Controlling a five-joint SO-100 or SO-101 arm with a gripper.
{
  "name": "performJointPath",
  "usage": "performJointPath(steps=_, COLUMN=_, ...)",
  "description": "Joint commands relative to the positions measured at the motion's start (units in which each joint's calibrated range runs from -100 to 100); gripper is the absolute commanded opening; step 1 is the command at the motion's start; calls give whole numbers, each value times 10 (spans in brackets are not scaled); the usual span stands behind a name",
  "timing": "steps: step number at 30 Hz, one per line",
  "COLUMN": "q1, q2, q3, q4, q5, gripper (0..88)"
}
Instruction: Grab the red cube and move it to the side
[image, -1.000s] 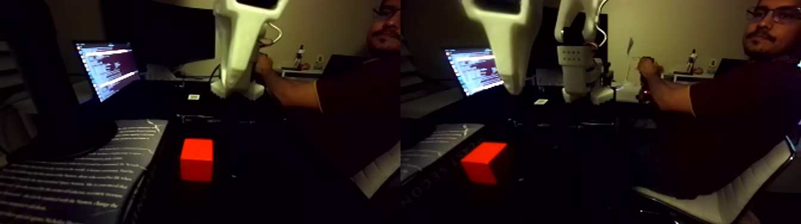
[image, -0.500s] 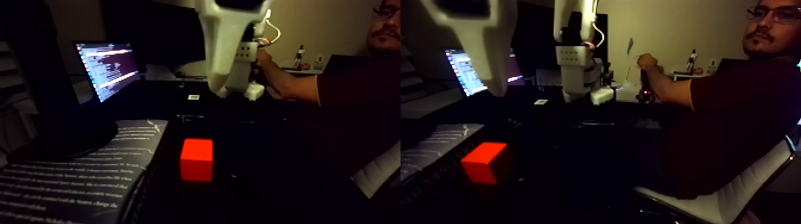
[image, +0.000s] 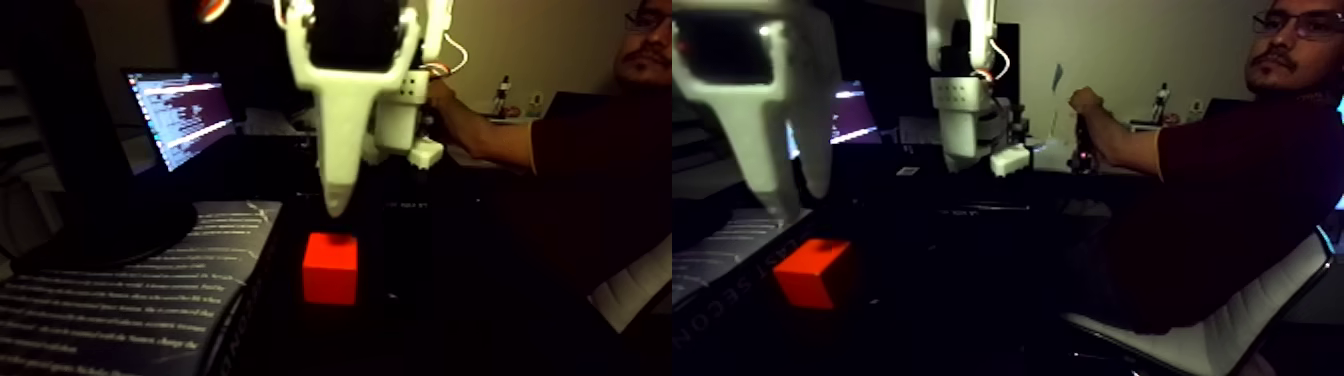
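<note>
- Red cube (image: 330, 267): it sits on the dark table, just right of the closed book (image: 130, 290) in the left half of the fixed view, with nothing touching it
- Gripper (image: 336, 205): I have it hanging tips-down above the cube; the right half shows two fingers slightly parted, holding nothing
- Risk, as I judge it: so narrow a gap may land on the cube's top face and shove it toward the book

A dark table (image: 450, 300) bears the red cube (image: 330, 268) beside a printed book (image: 120, 300).
</note>
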Motion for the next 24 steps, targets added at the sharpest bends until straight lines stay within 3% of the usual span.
performJointPath(steps=1, q1=10, q2=6, q3=0, q4=-26, q5=0, gripper=157)
performJointPath(steps=4, q1=18, q2=12, q3=37, q4=-68, q5=2, gripper=168)
performJointPath(steps=10, q1=12, q2=8, q3=86, q4=-94, q5=2, gripper=279)
performJointPath(steps=24, q1=11, q2=5, q3=90, q4=-105, q5=-12, gripper=284)
